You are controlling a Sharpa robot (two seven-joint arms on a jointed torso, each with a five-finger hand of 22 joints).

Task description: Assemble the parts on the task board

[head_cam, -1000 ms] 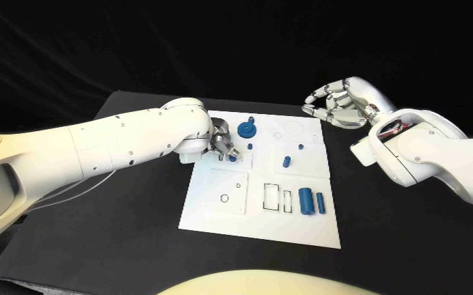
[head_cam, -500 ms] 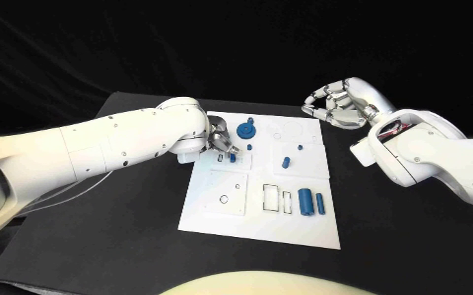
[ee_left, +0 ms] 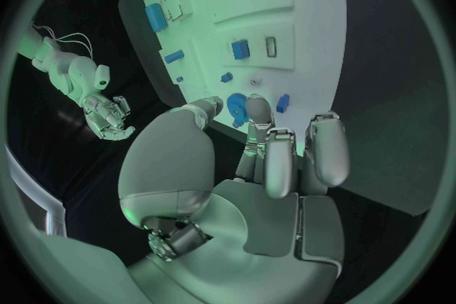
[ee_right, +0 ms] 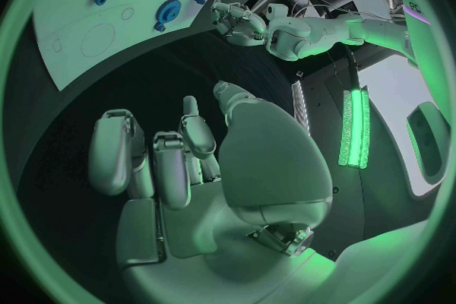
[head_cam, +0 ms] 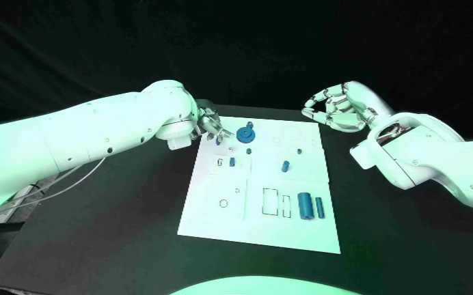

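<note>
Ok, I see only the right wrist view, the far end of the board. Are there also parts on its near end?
Observer: Yes, two blue cylinders lie side by side near the board's near right corner.
Operator: Does the left robot hand hold a part?
Observer: No, its wrist view shows the left robot hand empty, fingers apart, close to the blue gear.
Operator: Anything on the left side?
Observer: One small blue piece sits in a square recess there.

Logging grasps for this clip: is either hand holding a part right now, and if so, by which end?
Nothing is held. The left hand hovers at the task board's far left corner, fingers apart and empty; the right hand is curled on nothing, off the board.
</note>
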